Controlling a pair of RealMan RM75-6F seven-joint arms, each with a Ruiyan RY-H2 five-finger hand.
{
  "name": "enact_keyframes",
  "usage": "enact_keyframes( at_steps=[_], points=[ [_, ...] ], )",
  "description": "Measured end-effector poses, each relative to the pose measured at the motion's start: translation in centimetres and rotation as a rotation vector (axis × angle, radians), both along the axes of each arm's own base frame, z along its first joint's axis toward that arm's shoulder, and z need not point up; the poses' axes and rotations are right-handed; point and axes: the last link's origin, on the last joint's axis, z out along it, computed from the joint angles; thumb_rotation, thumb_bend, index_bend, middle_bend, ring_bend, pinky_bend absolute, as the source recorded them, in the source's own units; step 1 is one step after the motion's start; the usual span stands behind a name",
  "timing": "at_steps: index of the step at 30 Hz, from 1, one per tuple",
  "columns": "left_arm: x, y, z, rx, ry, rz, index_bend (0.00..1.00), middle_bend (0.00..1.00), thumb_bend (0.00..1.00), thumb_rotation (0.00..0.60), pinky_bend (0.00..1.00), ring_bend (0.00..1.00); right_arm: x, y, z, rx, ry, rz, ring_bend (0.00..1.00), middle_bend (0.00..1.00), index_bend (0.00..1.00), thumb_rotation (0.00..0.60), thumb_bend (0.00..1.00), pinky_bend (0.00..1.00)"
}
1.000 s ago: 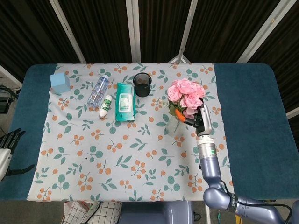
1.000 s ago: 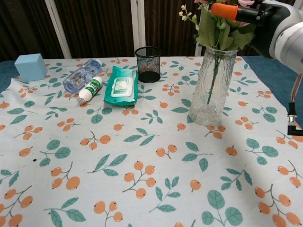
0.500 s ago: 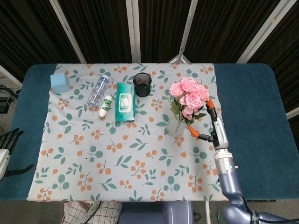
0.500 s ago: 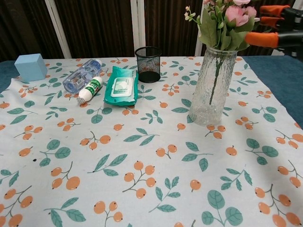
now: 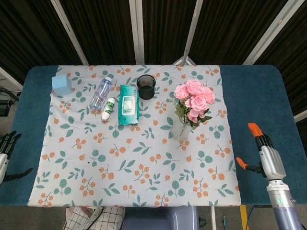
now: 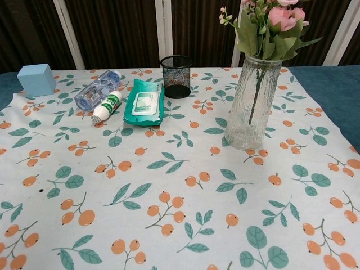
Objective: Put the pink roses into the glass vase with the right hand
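- Pink roses (image 5: 194,99) now stand in the glass vase (image 6: 251,101), stems down inside, blooms above the rim. Vase upright on the floral cloth (image 5: 134,158), right of centre.
- Change vs 1 s ago: right hand (image 5: 265,153) was at the bouquet, touching the stems just above the vase mouth. Half a sec ago it had let go and was beside the vase. Now it's well apart, out over the blue bench (image 5: 259,96) near the front-right corner, and gone from chest view.
- Right hand state: released, holds nothing, orange-tipped fingers (image 5: 253,129) spread.
- Left hand (image 5: 5,148) at far left edge, only partly in frame; fingers look apart, nothing in it, hasn't moved much.
- Roses didn't tip or shift when let go; bouquet leans slightly but sits the same in both views.
- Meaning: placement looks done, arm is retreating. Task prob. complete, only parking the arm left.
- Untouched: mesh pen cup (image 6: 176,76), wet-wipes pack (image 6: 145,101), water bottle (image 6: 98,89), small white bottle (image 6: 107,107), blue cube (image 6: 36,79).
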Motion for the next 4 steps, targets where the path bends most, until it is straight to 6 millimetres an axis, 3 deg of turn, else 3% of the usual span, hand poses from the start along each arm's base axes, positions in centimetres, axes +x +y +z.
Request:
enact_keyframes(
  at_steps=[4],
  points=[
    [-0.2, -0.1, 0.0, 0.017, 0.014, 0.006, 0.0, 0.0, 0.0, 0.6, 0.0, 0.0, -1.7, 1.6, 1.3, -0.053, 0.272, 0.035, 0.0, 0.0, 0.0, 0.6, 0.28, 0.0]
  ],
)
